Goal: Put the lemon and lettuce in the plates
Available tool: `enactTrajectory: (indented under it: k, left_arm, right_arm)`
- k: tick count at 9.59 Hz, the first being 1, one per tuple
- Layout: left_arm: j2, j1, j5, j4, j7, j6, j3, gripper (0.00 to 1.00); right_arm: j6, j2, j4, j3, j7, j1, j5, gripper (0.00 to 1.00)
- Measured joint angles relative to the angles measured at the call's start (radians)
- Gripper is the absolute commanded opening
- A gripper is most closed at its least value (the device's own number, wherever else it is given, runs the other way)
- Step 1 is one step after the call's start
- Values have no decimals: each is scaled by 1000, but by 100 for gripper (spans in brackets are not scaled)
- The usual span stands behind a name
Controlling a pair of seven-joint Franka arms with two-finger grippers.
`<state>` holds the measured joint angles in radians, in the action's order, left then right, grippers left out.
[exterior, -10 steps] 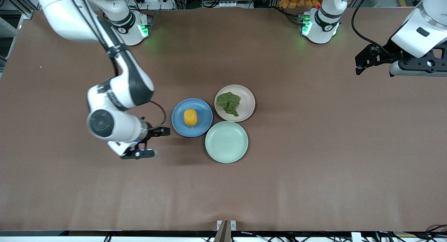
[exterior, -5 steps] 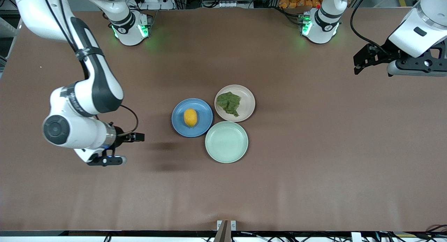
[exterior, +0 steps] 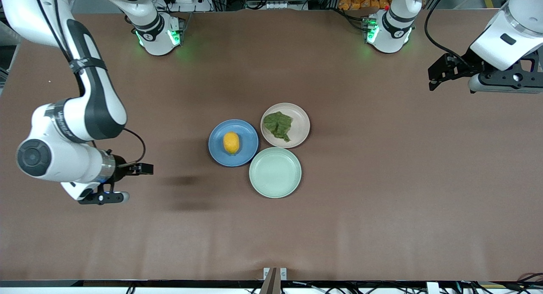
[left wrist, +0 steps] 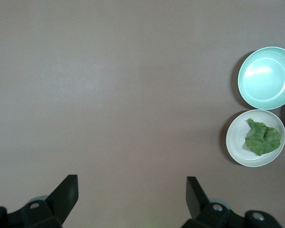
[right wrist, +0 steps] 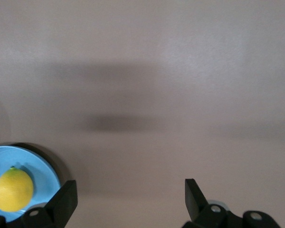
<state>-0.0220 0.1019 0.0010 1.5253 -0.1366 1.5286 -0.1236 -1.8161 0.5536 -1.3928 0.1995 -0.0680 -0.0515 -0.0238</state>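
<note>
The lemon (exterior: pixel 231 142) lies in the blue plate (exterior: pixel 244 155) and also shows in the right wrist view (right wrist: pixel 13 190). The lettuce (exterior: pixel 278 125) lies in the beige-pink plate (exterior: pixel 300 128) and also shows in the left wrist view (left wrist: pixel 262 138). My right gripper (exterior: pixel 133 183) is open and empty over bare table, off the blue plate toward the right arm's end; its jaws stand wide apart in its wrist view (right wrist: pixel 129 194). My left gripper (exterior: pixel 452 85) waits open and empty over the left arm's end of the table, wide open in its wrist view (left wrist: pixel 131 190).
A mint-green plate (exterior: pixel 275 172) with nothing in it touches both other plates and lies nearer to the front camera. It also shows in the left wrist view (left wrist: pixel 266 77). The brown table (exterior: pixel 382 200) stretches out around the three plates.
My right arm has drawn back from beside the blue plate toward its own end of the table, gripper open and empty. The left arm has barely shifted. Lemon and lettuce have not moved.
</note>
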Motion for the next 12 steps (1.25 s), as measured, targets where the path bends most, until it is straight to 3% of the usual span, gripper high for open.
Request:
enactTrajectory:
  k: [4, 7, 8, 10, 12]
  left_arm:
    - [0, 0, 0, 0, 0, 0, 0, 100]
    - [0, 0, 0, 0, 0, 0, 0, 100]
    - [0, 0, 0, 0, 0, 0, 0, 100]
    - [0, 0, 0, 0, 0, 0, 0, 100]
    - [0, 0, 0, 0, 0, 0, 0, 100]
  right_arm:
    - [39, -28, 1, -13, 137, -89, -1, 100]
    - [56, -62, 2, -55, 143, -95, -2, 100]
    - [66, -77, 2, -74, 143, -86, -2, 100]
    - [71, -104, 2, -173, 148, -10, -2, 100]
    - [73, -124, 1, -205, 148, 25, -2, 100]
